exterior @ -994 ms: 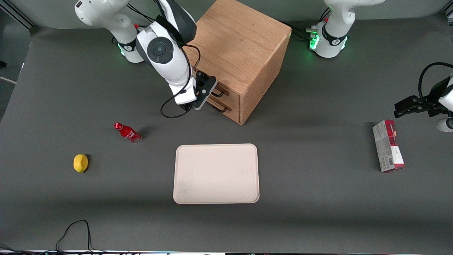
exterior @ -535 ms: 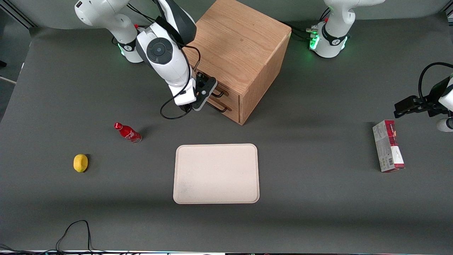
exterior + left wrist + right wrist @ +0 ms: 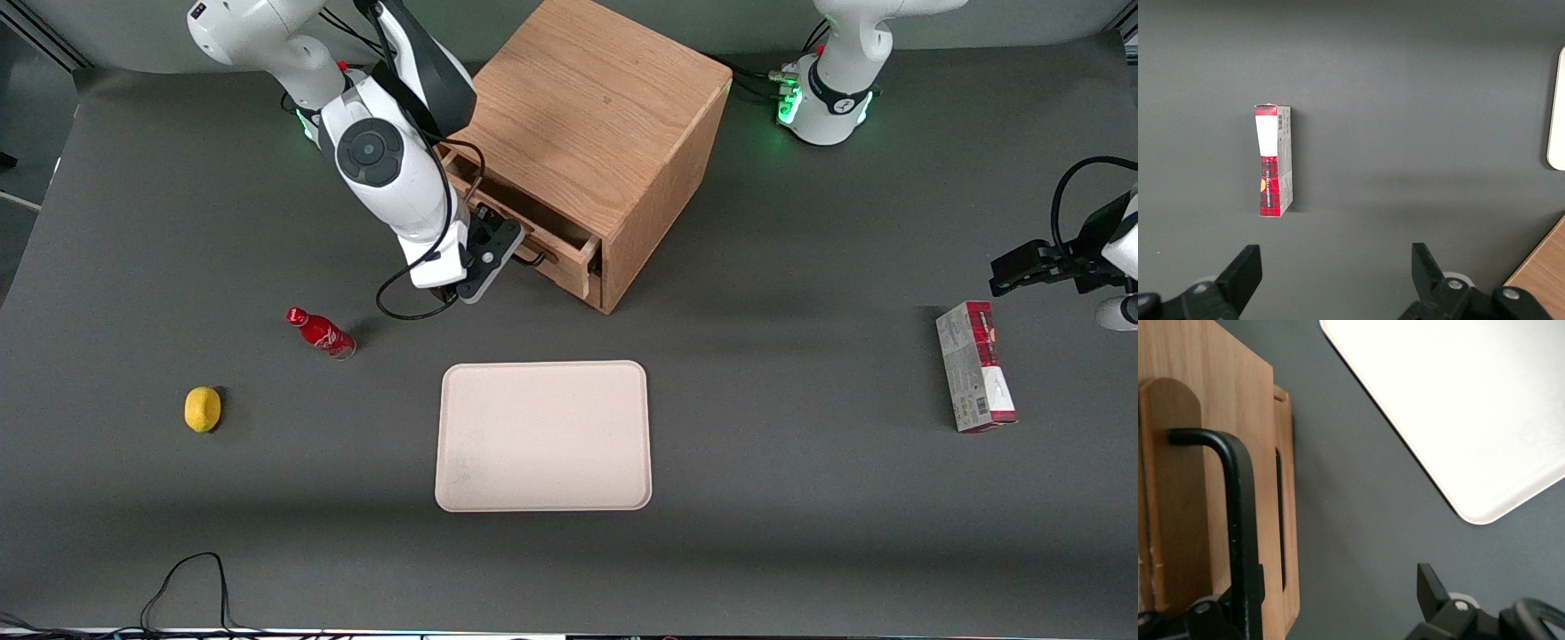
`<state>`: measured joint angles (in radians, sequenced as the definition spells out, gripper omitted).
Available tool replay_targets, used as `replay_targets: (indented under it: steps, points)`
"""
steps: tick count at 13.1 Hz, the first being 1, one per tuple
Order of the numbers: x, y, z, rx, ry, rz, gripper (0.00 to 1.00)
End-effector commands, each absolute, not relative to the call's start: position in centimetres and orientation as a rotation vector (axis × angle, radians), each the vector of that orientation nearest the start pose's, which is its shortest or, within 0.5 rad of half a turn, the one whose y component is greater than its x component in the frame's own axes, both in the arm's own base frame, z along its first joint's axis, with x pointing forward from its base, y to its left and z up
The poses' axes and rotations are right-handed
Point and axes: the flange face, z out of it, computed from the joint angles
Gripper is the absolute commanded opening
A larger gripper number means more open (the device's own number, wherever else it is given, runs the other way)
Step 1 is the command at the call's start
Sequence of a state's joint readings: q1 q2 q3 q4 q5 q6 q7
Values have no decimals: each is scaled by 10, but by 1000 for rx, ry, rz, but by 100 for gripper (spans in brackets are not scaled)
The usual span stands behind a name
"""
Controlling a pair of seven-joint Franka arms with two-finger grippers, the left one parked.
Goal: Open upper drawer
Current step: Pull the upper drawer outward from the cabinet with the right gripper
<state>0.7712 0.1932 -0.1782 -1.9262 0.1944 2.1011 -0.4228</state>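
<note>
Working with the gripper (image 3: pixel 516 253) spread wide in front of the boxy light-oak cabinet (image 3: pixel 605 116), hooked rather than pinching: in the right wrist view, shows the long thin black metal bar handle (image 3: pixel 1238 520) lying against one finger (image 3: pixel 1231 613), with the other finger (image 3: pixel 1426 583) well apart from it.

Toward the working arm's end of the table, passes a yellow lemon (image 3: pixel 203 409) and a small red bottle (image 3: pixel 320 333) standing upright, both nearer the front camera than the gripper and, judging by the gap, clear of the pull.

At the cabinet, finds the shallow light-oak upper drawer (image 3: pixel 533 222) partly out, its dark inside showing beneath the cabinet top. Looks like mid-pull, with some travel probably left.

To do it well:
- Pull straight along the drawer's own line, away from the cabinet front, without swinging sideways, to avoid racking it in its slides.
- Hold height level so the bar cannot slip off the single finger.
- Go steadily and stop short of pulling the drawer right out.

Nearer the camera, leaves a pale rectangular tray (image 3: pixel 542 436) alone; toward the parked arm's end, likewise a red-and-white carton (image 3: pixel 973 378).
</note>
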Motion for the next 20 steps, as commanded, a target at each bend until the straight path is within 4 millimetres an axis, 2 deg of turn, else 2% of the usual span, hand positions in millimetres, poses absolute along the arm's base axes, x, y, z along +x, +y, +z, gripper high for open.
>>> replay_targets:
  steps: [1,6,7,14,16,18,20]
  points:
    - [519,329,386,-2708,-1344,5,100]
    - [548,314,393,-2723,-1324,46,100]
    - [556,306,392,-2735,-1300,44,100]
    - [581,292,405,-2740,-1283,138,100]
    - [584,288,403,-2713,-1336,137,100]
    - [595,269,400,-2713,-1332,136,100]
    - [605,259,398,-2720,-1326,126,100]
